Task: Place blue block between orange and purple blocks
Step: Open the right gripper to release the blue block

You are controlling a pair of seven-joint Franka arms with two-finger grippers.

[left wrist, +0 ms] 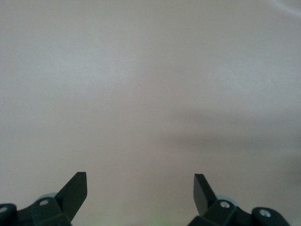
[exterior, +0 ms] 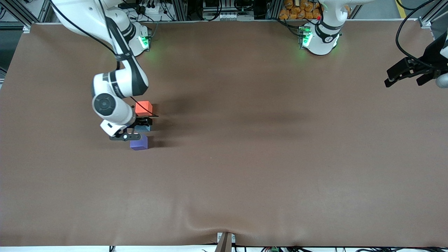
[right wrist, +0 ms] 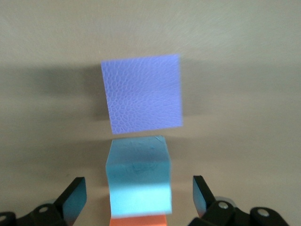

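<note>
Three cubes on the brown table [exterior: 245, 175], one of each colour, no legible markings. The blue block [right wrist: 139, 179] sits between the orange block [exterior: 144, 107] and the purple block [exterior: 139, 142], in one line. The right gripper [right wrist: 139, 195] hangs over the blue block, fingers spread wide on either side, gripping nothing. The left gripper [left wrist: 140, 193] waits at its end, open and empty

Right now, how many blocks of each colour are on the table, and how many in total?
Orange block: 1
Blue block: 1, between the open fingers of the right tool
Purple block: 1
Total: 3 blocks, in one row toward the right arm's end of the table. The left tool waits open over bare table.
</note>
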